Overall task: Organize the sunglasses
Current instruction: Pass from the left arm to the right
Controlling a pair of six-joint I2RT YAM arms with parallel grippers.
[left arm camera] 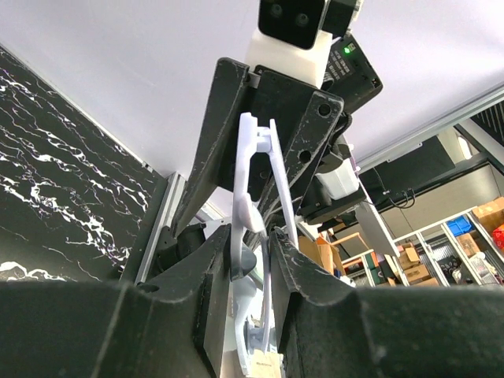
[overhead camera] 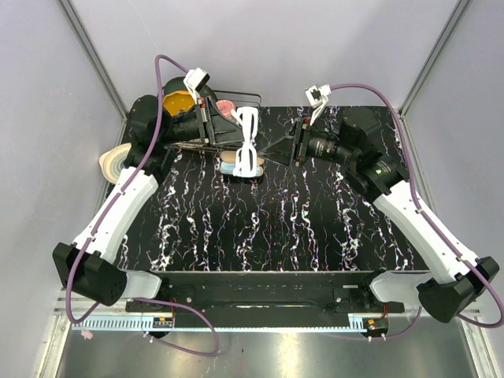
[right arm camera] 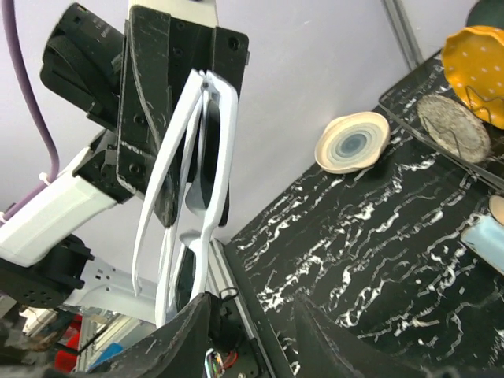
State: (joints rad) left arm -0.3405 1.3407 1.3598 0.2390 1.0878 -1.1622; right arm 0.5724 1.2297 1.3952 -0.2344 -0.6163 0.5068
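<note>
Top external, left end effector [overhead camera: 235, 131] pinching sunglasses [overhead camera: 247, 154]

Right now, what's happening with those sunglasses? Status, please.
Left fingers shut on the sunglasses, held above the table. Right fingers open, close to the frame. Wire rack close behind.

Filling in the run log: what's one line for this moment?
left gripper: shut on sunglasses | right gripper: open, fingers beside sunglasses | sunglasses: held in mid-air
</note>
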